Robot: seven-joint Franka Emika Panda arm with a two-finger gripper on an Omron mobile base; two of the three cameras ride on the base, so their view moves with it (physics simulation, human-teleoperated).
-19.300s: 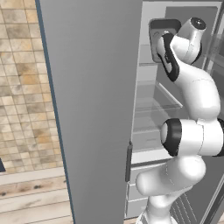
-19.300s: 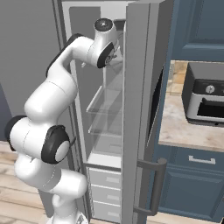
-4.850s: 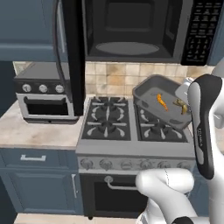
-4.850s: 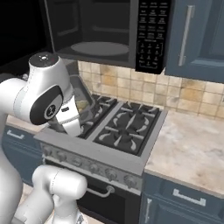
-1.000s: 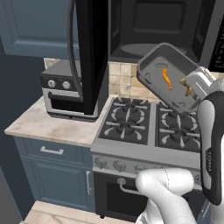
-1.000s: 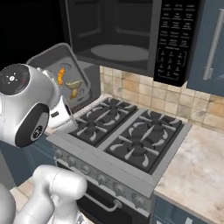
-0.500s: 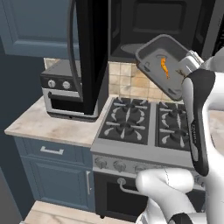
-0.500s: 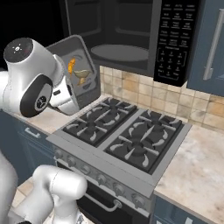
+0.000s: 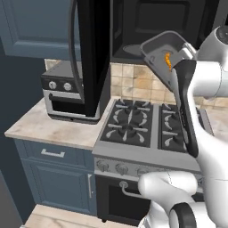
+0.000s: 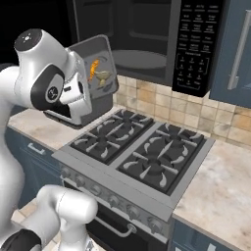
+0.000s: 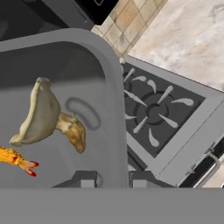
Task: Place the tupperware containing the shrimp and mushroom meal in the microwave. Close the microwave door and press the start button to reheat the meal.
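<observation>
The tupperware hangs tilted in the air above the stove's left burners, just in front of the open microwave. My gripper is shut on its rim, one finger on each side of the wall. Inside the tub lie an orange shrimp and a tan mushroom. The microwave door stands swung wide to the left, its curved handle facing out. The glass turntable shows in the dark cavity.
A gas stove lies below the tub. A small grey countertop oven sits left of it, behind the open door. The microwave's button panel is on the right, a marble counter beyond the stove.
The arm has lifted the tub up and carried it back toward the microwave opening. The grip on the rim has held, and the food has stayed inside.
</observation>
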